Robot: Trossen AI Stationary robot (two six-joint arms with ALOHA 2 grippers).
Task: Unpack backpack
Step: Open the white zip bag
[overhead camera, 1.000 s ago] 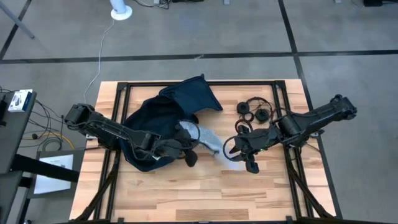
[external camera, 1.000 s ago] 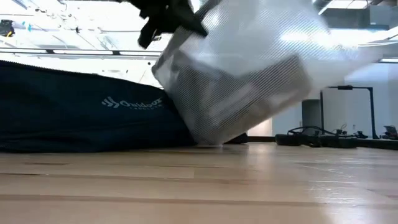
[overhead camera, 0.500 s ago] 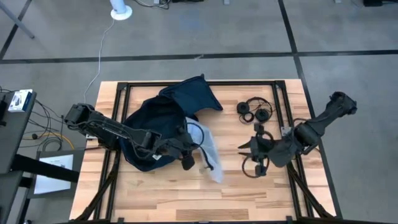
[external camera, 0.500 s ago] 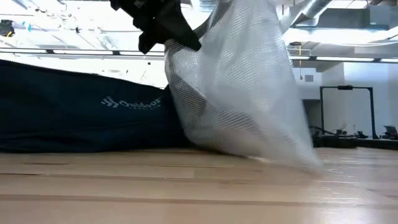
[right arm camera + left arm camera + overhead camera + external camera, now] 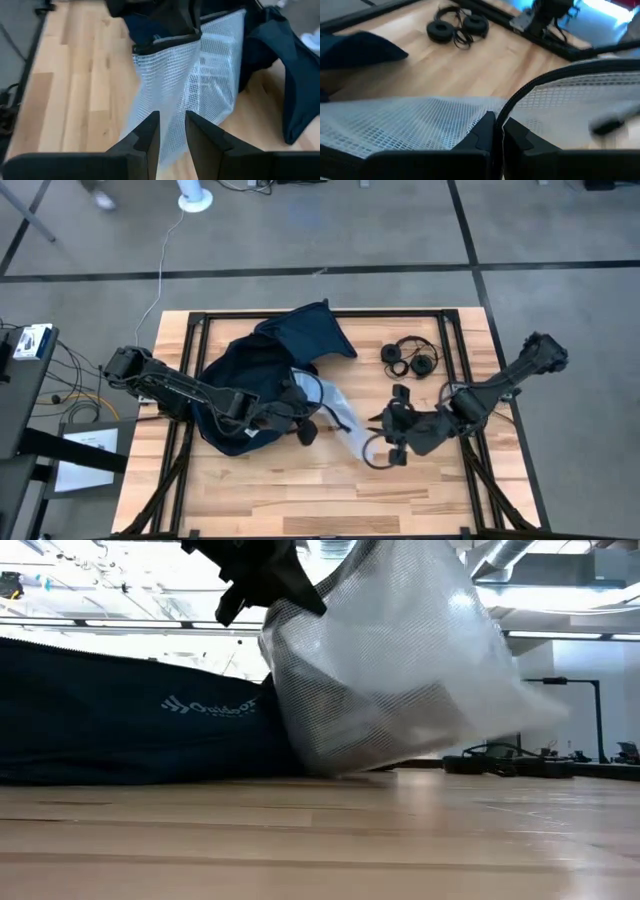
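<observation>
The left gripper (image 5: pixel 303 423) is near the middle of the table, just beside the open side of the backpack (image 5: pixel 255 385). Its fingers (image 5: pixel 487 131) are pressed together on the dark zipper edge of a clear mesh pouch (image 5: pixel 340 420), and they hold this edge above the wood. In the low view the pouch (image 5: pixel 385 670) hangs from the gripper (image 5: pixel 262 575) and its lower part touches the table just in front of the backpack (image 5: pixel 130 725). Something dark and flat shows through the mesh, but what it is cannot be told.

The right gripper (image 5: pixel 385 442) is on the other side of the pouch, toward the right half of the table. In the right wrist view its fingers (image 5: pixel 145 137) stand a little apart, with only a narrow gap between them, and the gripper (image 5: pixel 172 132) points at the white mesh (image 5: pixel 192 82) right in front of it. The fingers do not hold anything there. A loop of dark cable is attached to this gripper.

The backpack is dark navy and lies on the left half of the table (image 5: pixel 300 500), toward the back edge. It is opened, and one flap is spread out toward the back edge near the middle. White letters of a logo show on its side in the low view.

A pair of black headphones (image 5: pixel 410 358) with its thin cable lies near the back right corner of the table, well apart from the backpack.
</observation>
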